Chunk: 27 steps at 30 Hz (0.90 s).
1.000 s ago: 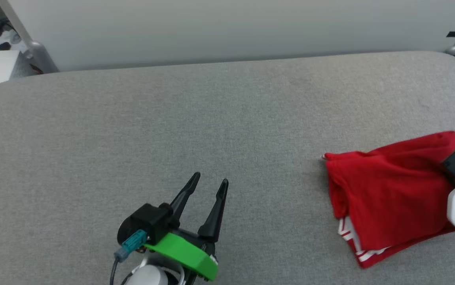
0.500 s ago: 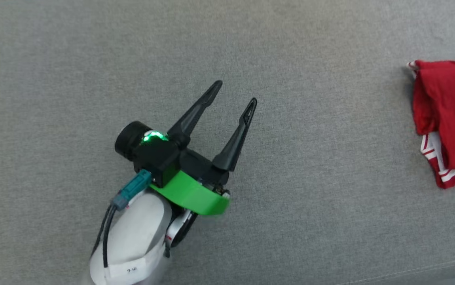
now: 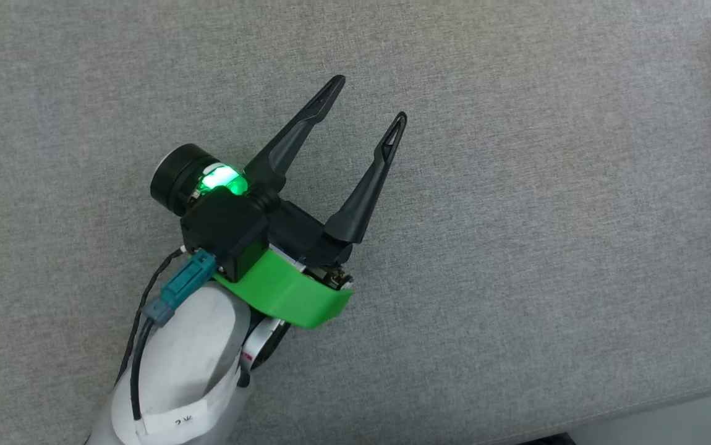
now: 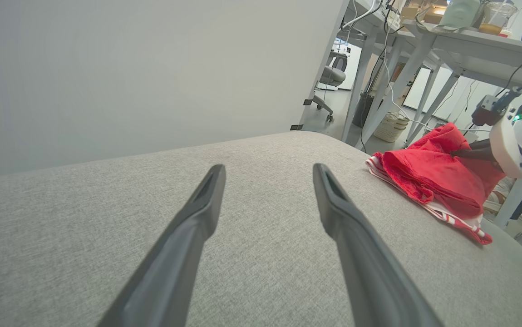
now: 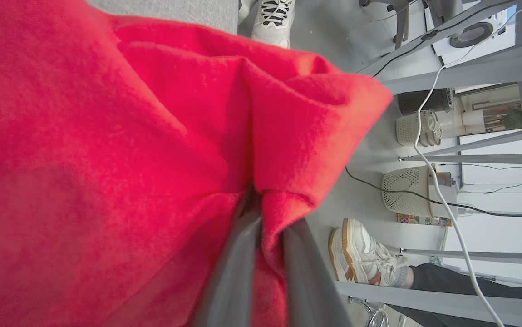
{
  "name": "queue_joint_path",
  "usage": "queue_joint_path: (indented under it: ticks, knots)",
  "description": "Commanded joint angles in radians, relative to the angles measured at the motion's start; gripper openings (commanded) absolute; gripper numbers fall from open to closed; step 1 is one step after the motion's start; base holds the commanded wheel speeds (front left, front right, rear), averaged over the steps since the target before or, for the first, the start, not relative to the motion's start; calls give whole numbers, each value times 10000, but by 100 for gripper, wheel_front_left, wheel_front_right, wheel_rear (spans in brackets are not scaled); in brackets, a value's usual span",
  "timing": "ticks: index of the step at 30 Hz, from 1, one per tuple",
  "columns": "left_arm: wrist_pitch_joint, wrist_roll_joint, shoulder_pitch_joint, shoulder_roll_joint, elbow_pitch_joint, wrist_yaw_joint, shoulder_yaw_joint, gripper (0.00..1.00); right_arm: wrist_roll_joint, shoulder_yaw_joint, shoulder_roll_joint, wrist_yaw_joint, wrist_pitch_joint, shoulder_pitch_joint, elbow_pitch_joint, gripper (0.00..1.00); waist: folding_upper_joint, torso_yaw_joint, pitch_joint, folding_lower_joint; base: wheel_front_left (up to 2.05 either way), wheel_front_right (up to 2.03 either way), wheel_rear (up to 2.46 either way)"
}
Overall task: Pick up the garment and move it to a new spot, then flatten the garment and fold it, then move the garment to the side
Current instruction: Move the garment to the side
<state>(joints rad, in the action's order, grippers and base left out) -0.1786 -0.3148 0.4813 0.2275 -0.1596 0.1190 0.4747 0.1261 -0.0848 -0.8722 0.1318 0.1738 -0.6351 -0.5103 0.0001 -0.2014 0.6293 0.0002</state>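
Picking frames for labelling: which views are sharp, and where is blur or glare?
Head view: sharp, evenly lit, but the green light on the left gripper blooms. Left wrist view: near fingers soft, garment crisp. Right wrist view: fingers blurred.

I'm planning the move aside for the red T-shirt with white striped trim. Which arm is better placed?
Right. The right gripper is shut on the fabric of the red T-shirt; the left gripper hangs open over the grey padded surface, well apart from the shirt.
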Motion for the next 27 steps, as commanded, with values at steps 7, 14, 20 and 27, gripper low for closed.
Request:
queue_joint_path:
  ticks: [7,14,20,27]
  knots:
    - [-137,-64,-2,-5,85,-115,-35,100,-539,273,455,-11,-524,-452,-854,100,-1,244,-310,-2,0,0,0]
    - [-545,-384,-436,-211,834,-198,-167,100,-692,350,690,-11,-802,-391,-1019,100,-1,559,-1603,-2,0,0,0]
    - [-759,-822,-1266,-393,1689,-344,-583,100,8,207,1059,-11,-1018,21,-148,100,-1,938,-3172,-2,0,0,0]
    - [-824,-1212,-2604,-502,2481,-611,-1394,100,902,392,2098,-11,-1174,1275,2052,100,-1,1501,-4942,-2,0,0,0]
